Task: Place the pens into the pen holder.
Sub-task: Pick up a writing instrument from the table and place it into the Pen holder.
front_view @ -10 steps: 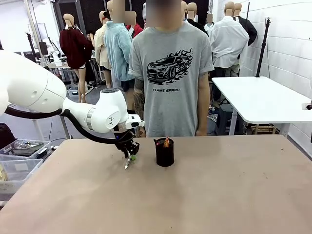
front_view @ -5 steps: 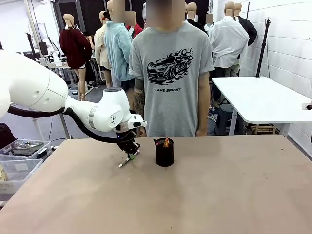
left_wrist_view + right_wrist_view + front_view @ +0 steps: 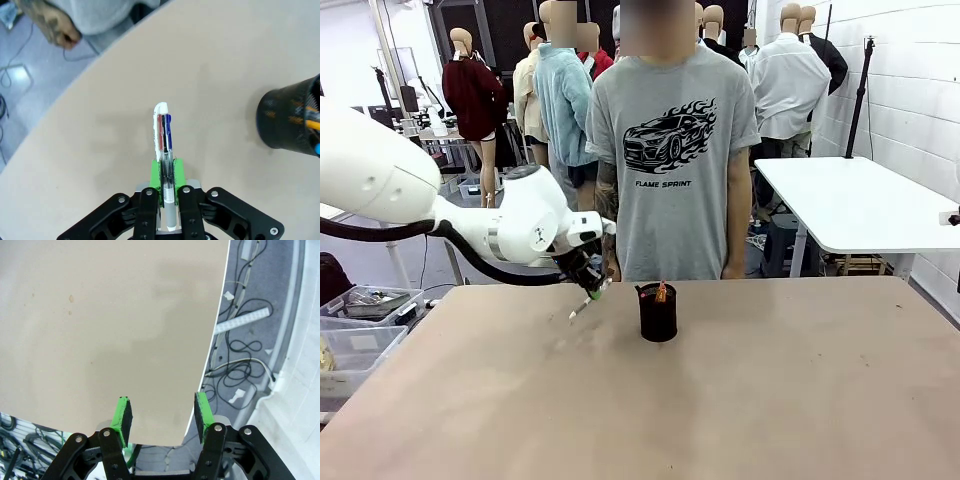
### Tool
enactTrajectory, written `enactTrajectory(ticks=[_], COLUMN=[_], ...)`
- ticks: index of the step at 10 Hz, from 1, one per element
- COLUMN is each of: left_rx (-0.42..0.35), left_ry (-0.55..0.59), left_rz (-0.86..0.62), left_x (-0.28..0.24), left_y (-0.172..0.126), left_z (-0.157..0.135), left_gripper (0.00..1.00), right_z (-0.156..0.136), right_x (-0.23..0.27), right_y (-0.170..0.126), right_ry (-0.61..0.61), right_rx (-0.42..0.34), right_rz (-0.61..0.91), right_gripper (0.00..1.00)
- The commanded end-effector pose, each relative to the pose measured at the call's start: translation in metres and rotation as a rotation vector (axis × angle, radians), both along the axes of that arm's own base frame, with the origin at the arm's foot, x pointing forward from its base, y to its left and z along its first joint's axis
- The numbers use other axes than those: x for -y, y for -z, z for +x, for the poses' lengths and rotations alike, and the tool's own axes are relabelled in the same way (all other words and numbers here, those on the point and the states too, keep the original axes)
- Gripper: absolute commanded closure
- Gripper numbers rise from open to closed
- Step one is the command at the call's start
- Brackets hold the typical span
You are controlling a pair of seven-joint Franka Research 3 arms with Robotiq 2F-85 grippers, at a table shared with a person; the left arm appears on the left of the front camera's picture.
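Above the tabletop (image 3: 740,400), left of the pen holder (image 3: 658,314), a silver-white pen (image 3: 582,305) hangs tilted and clear of the surface, clamped between the green pads of the left gripper (image 3: 592,293); in the left wrist view the pen (image 3: 163,145) runs out past the gripper (image 3: 166,192), with the mesh cup (image 3: 290,125) off to one side. An orange pen (image 3: 661,292) stands inside the holder, and a person in a grey T-shirt (image 3: 670,150) stands at the far edge behind it. Over the table's near edge, the right gripper (image 3: 162,417) hangs with its jaws apart and nothing between them.

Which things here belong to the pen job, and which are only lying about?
Job:
- silver-white multicolour pen, clamped in left gripper
- black mesh pen holder
- orange pencil inside it

Lying about:
- clear plastic bins beside the brown table
- white side table
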State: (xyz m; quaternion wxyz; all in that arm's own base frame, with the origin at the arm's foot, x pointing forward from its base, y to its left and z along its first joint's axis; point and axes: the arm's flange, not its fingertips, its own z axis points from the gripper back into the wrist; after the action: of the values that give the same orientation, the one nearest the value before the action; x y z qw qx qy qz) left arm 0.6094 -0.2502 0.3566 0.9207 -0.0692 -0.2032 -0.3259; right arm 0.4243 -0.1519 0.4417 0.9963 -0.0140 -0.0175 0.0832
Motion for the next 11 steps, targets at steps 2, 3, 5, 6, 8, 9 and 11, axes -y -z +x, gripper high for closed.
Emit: enactTrajectory(ticks=[2,3,5,6,8,9,11], left_rx=[0.109,0.212,0.370,0.473,0.531,0.563,0.532], left_ry=[0.169,0.310,0.429,0.447,0.567,0.636,0.825], left_rz=[-0.195,-0.296,-0.452,-0.502,-0.657,-0.730,-0.884], left_x=[-0.041,-0.043,-0.045,-0.051,-0.050,-0.044,-0.019], left_y=[-0.025,-0.031,-0.037,-0.039,-0.037,-0.035,-0.021], left_z=[-0.032,-0.036,-0.038,-0.032,-0.023,-0.021,-0.021], left_gripper=[1.00,1.00,1.00,1.00,1.00,1.00,1.00], right_z=[0.000,0.000,0.000,0.000,0.000,0.000,0.000], right_x=[0.001,0.001,0.001,0.001,0.001,0.001,0.001], right_y=[0.001,0.001,0.001,0.001,0.001,0.001,0.001], right_ry=[-0.002,-0.002,-0.002,-0.002,-0.002,-0.002,-0.002], right_rx=[0.002,0.002,0.002,0.002,0.002,0.002,0.002], right_rz=[-0.028,-0.028,-0.028,-0.028,-0.028,-0.028,-0.028], right_gripper=[0.36,0.36,0.36,0.36,0.36,0.36,0.36])
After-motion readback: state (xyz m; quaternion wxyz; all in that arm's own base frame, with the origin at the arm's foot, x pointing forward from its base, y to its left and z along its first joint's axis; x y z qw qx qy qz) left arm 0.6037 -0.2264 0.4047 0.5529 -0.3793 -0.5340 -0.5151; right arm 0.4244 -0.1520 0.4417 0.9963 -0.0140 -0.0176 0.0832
